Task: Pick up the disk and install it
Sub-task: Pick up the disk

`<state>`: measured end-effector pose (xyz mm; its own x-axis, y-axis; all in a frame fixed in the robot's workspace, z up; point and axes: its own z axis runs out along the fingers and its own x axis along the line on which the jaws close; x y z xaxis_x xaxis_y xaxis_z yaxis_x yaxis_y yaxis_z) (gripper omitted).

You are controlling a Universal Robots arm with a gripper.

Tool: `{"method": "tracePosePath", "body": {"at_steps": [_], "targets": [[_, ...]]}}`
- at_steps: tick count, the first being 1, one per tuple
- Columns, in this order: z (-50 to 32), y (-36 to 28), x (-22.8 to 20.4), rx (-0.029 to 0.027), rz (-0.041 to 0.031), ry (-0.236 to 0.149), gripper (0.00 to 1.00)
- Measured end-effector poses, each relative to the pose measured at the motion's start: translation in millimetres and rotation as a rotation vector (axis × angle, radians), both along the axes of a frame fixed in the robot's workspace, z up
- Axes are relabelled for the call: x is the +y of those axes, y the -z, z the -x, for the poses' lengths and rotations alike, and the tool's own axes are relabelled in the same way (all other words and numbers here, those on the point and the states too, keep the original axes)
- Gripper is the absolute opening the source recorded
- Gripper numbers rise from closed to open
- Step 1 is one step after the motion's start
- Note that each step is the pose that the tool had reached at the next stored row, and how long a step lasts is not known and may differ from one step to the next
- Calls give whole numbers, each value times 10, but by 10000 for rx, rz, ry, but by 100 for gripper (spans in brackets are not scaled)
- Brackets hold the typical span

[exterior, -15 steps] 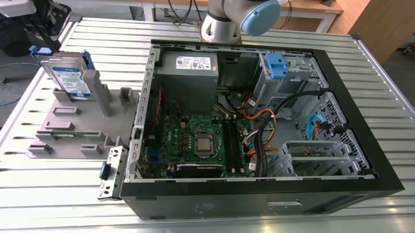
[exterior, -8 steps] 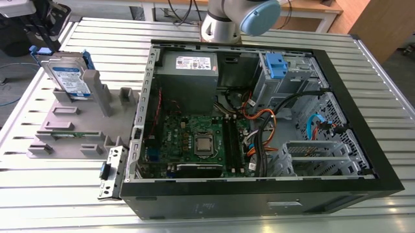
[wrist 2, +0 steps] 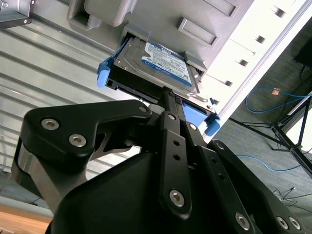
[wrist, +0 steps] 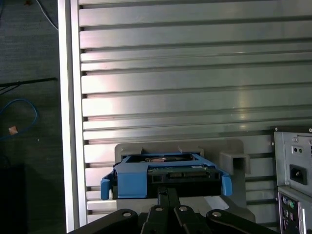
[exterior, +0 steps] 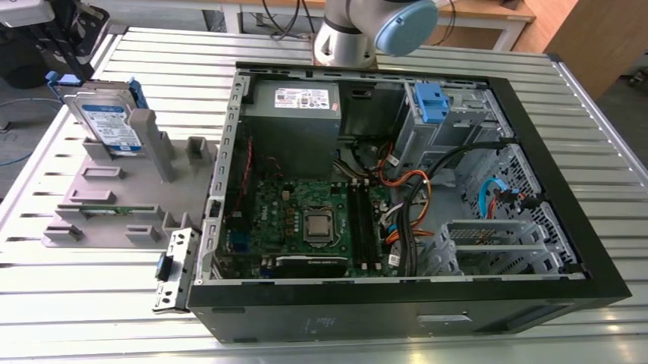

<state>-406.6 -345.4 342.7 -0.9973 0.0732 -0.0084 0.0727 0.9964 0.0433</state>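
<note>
Around: the open computer case (exterior: 405,311) is lying center-right on the slatted table (exterior: 597,136), just beside the grey fixture (exterior: 102,199).
Holder: the fixture is holding 1 disk (exterior: 109,125) upright, upper left.
Gripper: I'm seeing the gripper (wrist 2: 166,92) pressed together, its tips meeting the disk's edge.

One disk (exterior: 109,121), one open computer case (exterior: 405,307), one grey rack (exterior: 111,201).

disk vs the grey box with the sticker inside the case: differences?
The disk stands on edge in the grey holder outside the case; the grey box sits inside it. The grey box is clearly bigger than the disk. The disk has a blue frame and white-and-blue label; the grey box, a small white sticker. Both are grey and rectangular.
</note>
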Motion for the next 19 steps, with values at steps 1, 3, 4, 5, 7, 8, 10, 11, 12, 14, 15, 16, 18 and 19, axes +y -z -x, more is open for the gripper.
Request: {"method": "tracePosePath", "body": {"at_steps": [1,3,4,5,7,8,10,11,12,14,15,16,18,19], "targets": [[0,0,0,0,0,-7,11],[0,0,0,0,0,-26,11],[0,0,0,1,0,-36,11],[0,0,0,1,0,-47,11],[0,0,0,1,0,-81,11],[0,0,0,1,1,-100,11],[0,0,0,0,0,-144,11],[0,0,0,-1,0,-169,11],[0,0,0,0,0,-191,11],[0,0,0,0,0,-211,11],[0,0,0,0,0,-218,11],[0,0,0,0,0,-223,11],[0,0,0,0,0,-225,11],[0,0,0,0,0,-226,11]]}}
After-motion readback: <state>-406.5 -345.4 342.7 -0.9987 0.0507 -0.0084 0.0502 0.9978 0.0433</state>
